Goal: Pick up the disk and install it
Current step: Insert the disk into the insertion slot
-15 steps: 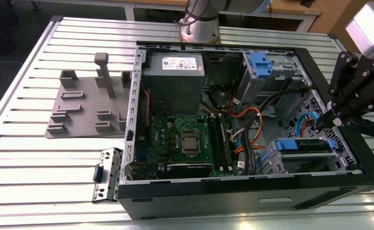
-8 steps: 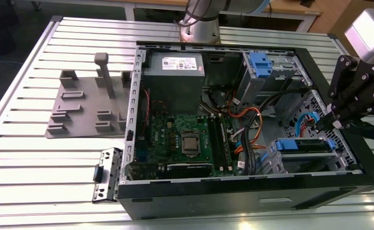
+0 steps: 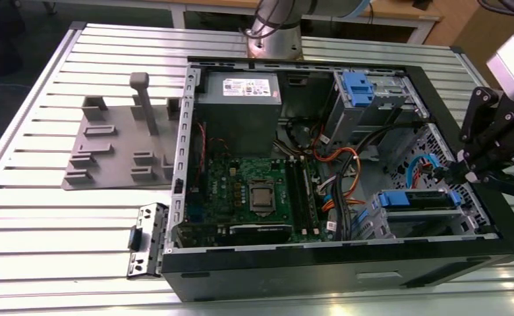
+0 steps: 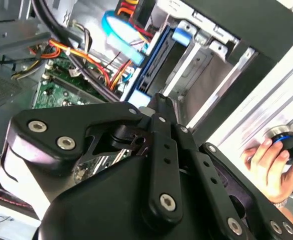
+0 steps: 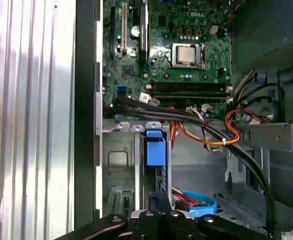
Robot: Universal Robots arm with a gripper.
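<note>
One black gripper [image 3: 468, 176] hangs over the open computer case [image 3: 345, 273] at the exterior view's right, just above the disk [image 3: 418, 199] — its fingertips meet, closed on nothing. The disk sits in the drive cage [image 3: 420, 220] at the case's near right corner, its blue rail [image 5: 155, 146] showing in the first wrist view. Beyond lie the motherboard [image 3: 248, 194] and the grey power supply [image 3: 238, 99] — farther off, a grey fixture [image 3: 120, 141] rests on the slatted table [image 3: 55, 224]. A person's hand [image 4: 266, 167] rests on that table in the second wrist view.

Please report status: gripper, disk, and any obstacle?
Gripper at case edge, above drive cage. Disk sits in cage, blue rails visible. Cables run beside it.
</note>
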